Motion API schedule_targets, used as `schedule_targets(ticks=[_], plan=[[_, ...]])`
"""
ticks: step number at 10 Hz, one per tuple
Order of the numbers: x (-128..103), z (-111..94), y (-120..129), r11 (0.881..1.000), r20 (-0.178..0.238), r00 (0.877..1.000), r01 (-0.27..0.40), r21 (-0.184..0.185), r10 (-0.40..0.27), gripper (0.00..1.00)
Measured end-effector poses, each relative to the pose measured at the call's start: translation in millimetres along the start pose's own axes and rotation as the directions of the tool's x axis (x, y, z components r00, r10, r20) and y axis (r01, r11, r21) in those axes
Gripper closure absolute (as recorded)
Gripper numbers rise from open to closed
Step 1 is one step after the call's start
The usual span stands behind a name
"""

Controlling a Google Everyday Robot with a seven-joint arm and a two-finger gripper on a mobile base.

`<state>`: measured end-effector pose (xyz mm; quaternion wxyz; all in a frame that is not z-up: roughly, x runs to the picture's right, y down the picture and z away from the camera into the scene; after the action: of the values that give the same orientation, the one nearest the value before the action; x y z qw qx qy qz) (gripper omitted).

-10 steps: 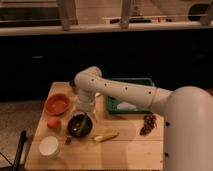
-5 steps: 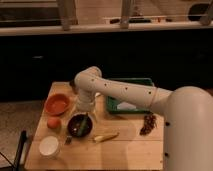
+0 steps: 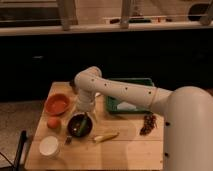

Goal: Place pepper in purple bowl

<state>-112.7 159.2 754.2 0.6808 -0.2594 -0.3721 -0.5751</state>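
The purple bowl (image 3: 76, 131), very dark and round, sits on the wooden table left of centre. A slim green pepper (image 3: 80, 125) shows inside the bowl's rim, slanting upward toward the gripper. My gripper (image 3: 86, 117) hangs at the end of the white arm, right over the bowl's far right edge. I cannot tell whether the gripper touches the pepper. The arm leaves the back of the bowl in view.
An orange-red bowl (image 3: 57, 104) stands at the back left, with an orange fruit (image 3: 53, 122) in front of it. A white bowl (image 3: 49, 146) is at the front left. A pale yellow item (image 3: 106, 136) and a reddish-brown cluster (image 3: 148, 123) lie to the right. A green tray (image 3: 131, 88) is behind.
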Motion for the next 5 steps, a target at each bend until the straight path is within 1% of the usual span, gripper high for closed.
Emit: schedule_targets(ticks=[5], plan=[[0.0,0.0,0.0,1.0,0.0,1.0,0.0,0.0,0.0,0.2]])
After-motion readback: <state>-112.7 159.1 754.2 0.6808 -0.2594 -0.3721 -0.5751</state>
